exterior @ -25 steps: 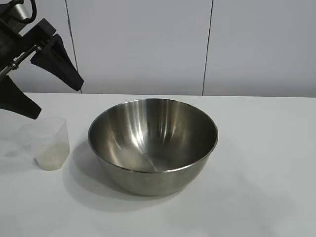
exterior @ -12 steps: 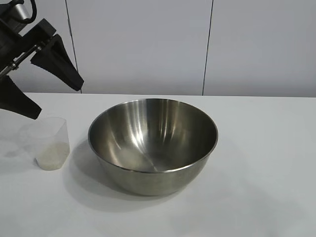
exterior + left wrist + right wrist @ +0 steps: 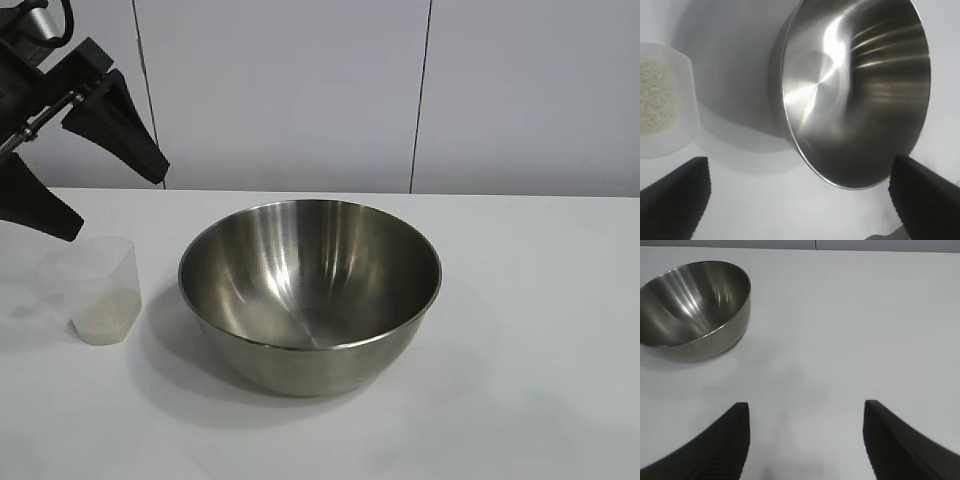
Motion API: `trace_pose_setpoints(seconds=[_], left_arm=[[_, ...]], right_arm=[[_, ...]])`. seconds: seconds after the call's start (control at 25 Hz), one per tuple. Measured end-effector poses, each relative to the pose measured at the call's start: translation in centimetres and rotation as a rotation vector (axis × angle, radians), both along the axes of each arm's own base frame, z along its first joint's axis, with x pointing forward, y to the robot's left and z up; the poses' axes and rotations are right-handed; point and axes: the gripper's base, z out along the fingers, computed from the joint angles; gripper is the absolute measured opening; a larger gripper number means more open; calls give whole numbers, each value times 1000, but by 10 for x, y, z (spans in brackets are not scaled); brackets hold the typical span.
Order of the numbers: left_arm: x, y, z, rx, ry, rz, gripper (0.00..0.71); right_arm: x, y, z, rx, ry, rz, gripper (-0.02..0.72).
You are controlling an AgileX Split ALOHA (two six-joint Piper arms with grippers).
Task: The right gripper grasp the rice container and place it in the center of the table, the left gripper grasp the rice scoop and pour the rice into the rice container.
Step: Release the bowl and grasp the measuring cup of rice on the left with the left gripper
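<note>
Ext view: rice container [image 3: 310, 295] sits upright on the white table [image 3: 540, 330], roughly mid-table, nothing inside it that I can see. Rice scoop [image 3: 100, 290] stands upright just beside it toward the table's left edge, not touching; low layer of rice [image 3: 103, 322] in its bottom.

Left gripper [image 3: 75, 165] hangs in the air above the scoop near the table's back-left corner, jaws spread wide, nothing between them, pointing down at an angle toward the container. Right arm isn't visible in ext view at all.

Left wrist cam adds: both left fingertips [image 3: 675, 192] frame the shot w/ the container [image 3: 855, 95] between them farther out, and the scoop [image 3: 665, 115] off to one side. Rice [image 3: 655, 100] reads much clearer here, off-white grains covering the cup floor. Container's flat base disc and brushed inner wall visible, clean. No contact btw fingers and either item.

Right wrist cam is the only view showing the right gripper [image 3: 805, 440]: jaws parted at a moderate gap, empty, over bare table surface. Container [image 3: 692, 307] is well apart from it, up ahead and off to one side. Scoop not in this view.

Container's dark shadow falls on the table toward the scoop side, seen in ext + left wrist cams.
</note>
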Motion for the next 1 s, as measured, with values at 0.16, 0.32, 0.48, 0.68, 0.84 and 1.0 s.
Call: trace_pose_setpoints(seconds=[0.16, 0.32, 0.48, 0.68, 0.84, 1.0], left_arm=[[0, 0, 0, 1, 1, -1, 695], [-1, -1, 1, -17, 4, -15, 695], [1, -2, 6, -9, -47, -73, 695], [-1, 8, 26, 123, -223, -44, 659], [-20, 23, 59, 222, -437, 48, 645], [-53, 36, 85, 265, -653, 157, 641]], right_arm=[[0, 0, 0, 0, 0, 0, 452], [0, 0, 0, 0, 0, 0, 452], [0, 0, 0, 0, 0, 0, 452], [0, 0, 0, 0, 0, 0, 452], [0, 0, 0, 0, 0, 0, 452], [0, 0, 0, 0, -2, 0, 452]])
